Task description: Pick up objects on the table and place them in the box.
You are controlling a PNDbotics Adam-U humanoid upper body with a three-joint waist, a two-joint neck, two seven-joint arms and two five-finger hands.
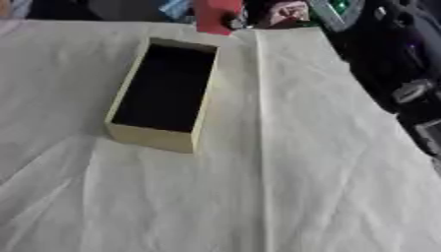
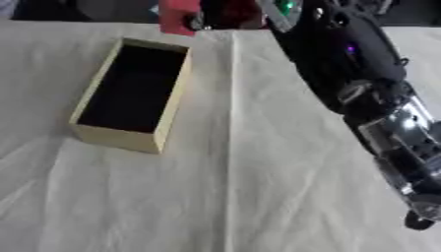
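Right arm (image 2: 370,93) reached in from the upper right toward the far table edge, its hand hidden so finger state could not be told, red object (image 2: 179,17) at that edge, open tan box (image 1: 155,135) left of the arm, dark inside, contents unclear, on white cloth (image 1: 301,172).

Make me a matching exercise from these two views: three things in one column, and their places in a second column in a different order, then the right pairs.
Things:
1. box
2. red object
3. right arm

Places:
A. at the table's far edge, just beyond the box
B. coming in along the view's right side, reaching toward the far edge
C. on the white cloth, left of centre, open side up, dark inside

Pairs: 1-C, 2-A, 3-B
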